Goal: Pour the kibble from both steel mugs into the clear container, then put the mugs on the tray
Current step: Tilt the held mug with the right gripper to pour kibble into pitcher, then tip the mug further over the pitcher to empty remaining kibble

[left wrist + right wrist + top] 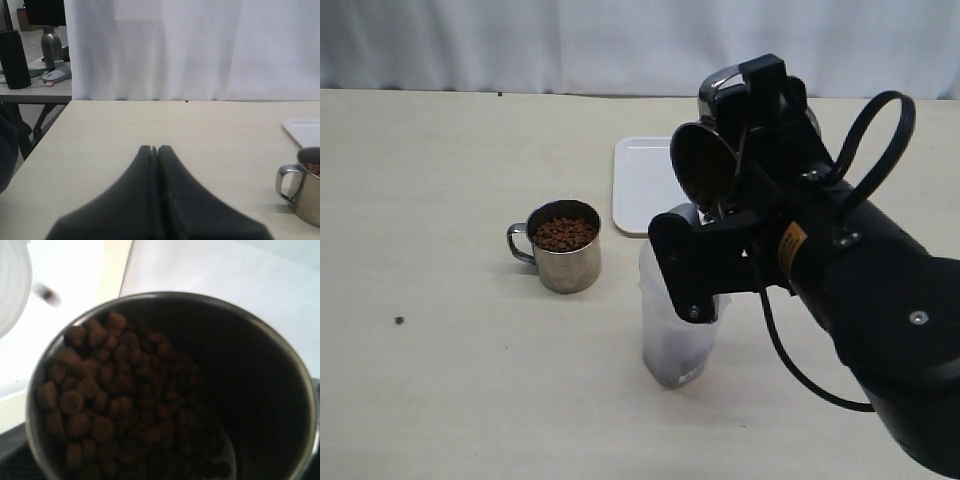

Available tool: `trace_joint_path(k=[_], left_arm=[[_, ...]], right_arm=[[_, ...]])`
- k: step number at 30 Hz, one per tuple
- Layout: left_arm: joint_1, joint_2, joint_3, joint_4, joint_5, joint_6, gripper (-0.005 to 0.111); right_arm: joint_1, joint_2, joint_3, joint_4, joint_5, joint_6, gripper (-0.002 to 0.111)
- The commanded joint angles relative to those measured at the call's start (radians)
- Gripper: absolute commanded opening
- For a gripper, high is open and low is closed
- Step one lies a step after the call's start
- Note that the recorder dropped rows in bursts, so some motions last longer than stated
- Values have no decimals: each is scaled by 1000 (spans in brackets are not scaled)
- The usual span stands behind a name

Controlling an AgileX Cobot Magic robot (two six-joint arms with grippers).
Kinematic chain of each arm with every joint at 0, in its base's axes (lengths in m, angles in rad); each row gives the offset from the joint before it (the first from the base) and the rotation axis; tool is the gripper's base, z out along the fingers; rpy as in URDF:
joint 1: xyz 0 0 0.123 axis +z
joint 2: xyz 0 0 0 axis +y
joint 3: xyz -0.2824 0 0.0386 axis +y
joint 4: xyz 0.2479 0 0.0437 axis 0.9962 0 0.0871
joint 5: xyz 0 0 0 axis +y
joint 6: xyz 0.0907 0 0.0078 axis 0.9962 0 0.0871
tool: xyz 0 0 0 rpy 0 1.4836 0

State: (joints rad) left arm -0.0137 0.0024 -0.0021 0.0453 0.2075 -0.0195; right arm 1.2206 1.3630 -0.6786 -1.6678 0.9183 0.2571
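Right fingers [685, 265] grip a tilted steel mug [703, 165] above the clear container [672, 345]. Left fingers [140, 200] are pressed together, empty.

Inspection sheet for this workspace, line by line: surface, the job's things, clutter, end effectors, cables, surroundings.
Surface: beige table, matte, dry.
Job's things: one steel mug stands upright, full of kibble, left of the clear container; the second mug is tipped above the container with kibble inside; the white tray behind has no mug on it.
Clutter: one stray pellet on the table.
End effectors: left end effector shut, holding nothing; right end effector grips the second mug.
Cables: black cable loop on the right arm, clear of the mugs.
Surroundings: white curtain; side table with a bottle.
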Motion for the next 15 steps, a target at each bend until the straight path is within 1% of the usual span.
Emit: trace_joint_path(k=[1,8,15], left_arm=[[1,-2,2,0,-11,-3,0],[1,-2,2,0,-11,-3,0],[1,-2,2,0,-11,-3,0]], right_arm=[[3,-2,-6,-21,25,-14,5],[3,-2,-6,-21,25,-98,5],[3,-2,-6,-23,25,-100,5]])
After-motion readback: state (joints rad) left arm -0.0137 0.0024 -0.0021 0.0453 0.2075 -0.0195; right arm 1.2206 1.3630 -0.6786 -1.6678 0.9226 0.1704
